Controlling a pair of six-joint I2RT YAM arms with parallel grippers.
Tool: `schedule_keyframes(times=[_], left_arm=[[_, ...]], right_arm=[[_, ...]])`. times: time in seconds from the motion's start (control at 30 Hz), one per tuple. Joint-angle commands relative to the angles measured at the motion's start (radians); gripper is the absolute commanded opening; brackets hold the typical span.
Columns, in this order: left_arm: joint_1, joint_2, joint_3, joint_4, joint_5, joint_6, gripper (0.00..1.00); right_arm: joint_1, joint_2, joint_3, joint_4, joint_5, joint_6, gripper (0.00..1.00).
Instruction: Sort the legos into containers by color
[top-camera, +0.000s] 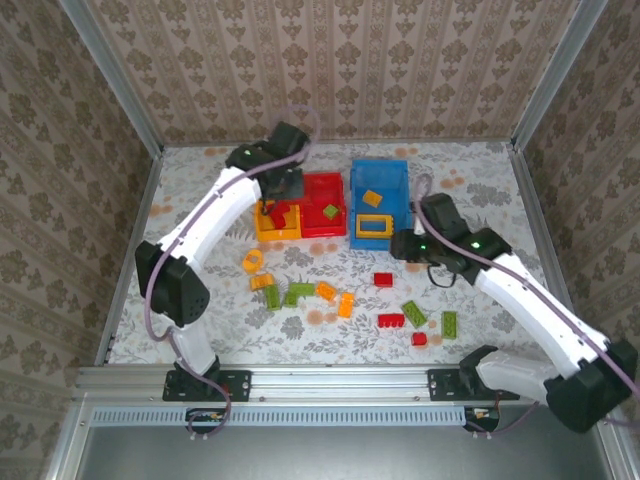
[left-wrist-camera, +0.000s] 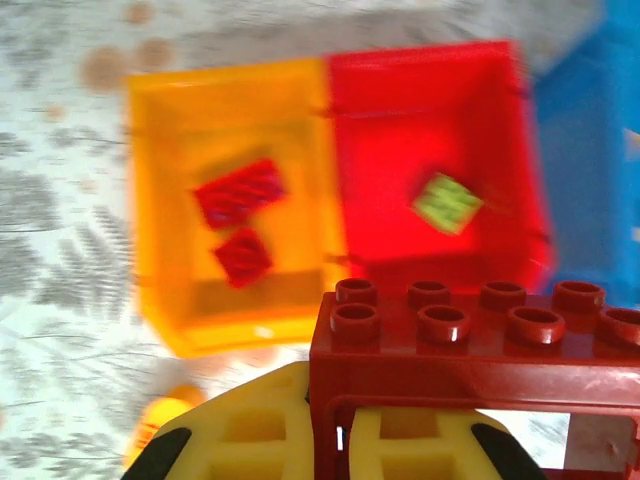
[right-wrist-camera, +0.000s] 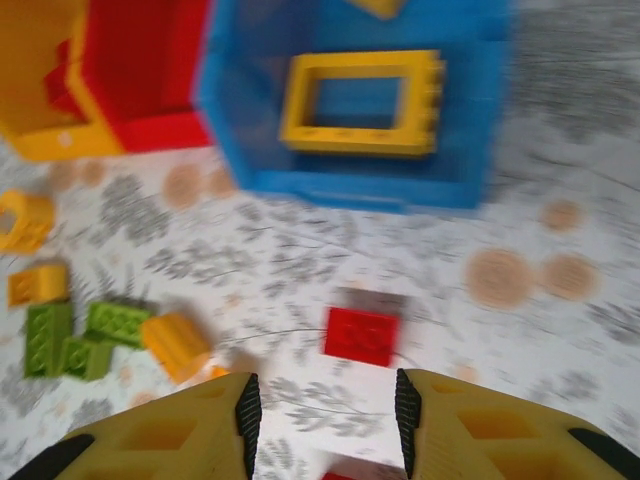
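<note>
Red lego (left-wrist-camera: 470, 345) (right end cropped) in left gripper (left-wrist-camera: 330, 440)

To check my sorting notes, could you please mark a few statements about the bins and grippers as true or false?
The left gripper grips a red frame brick. True.
The red bin holds a yellow brick. False: a green brick lies in it.
A yellow frame lies in the blue bin. True.
The yellow bin is empty. False: two red bricks lie in it.
The right gripper grips a green brick. False: its jaws stand open, holding nothing.
</note>
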Motion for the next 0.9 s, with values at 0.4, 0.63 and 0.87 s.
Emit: schedule_keyframes(times=[0.4, 0.63, 0.87], left_arm=[[0.176, 0.548, 0.551, -0.228, -0.112, 0.045, 0.05], [0.179, 0.535, 0.456, -0.149, -0.079, 0.049, 0.07], [0.169, 0.554, 0.466, -0.161, -0.063, 0.042, 0.22]], right_arm=[[0.149, 0.346, 0.31, 0.163, -0.112, -0.104, 0.46], [0.126, 0.379, 0.304, 0.163, -0.134, -0.088, 0.46], [0.095, 0.404, 0.307, 0.163, -0.154, -0.08, 0.46]])
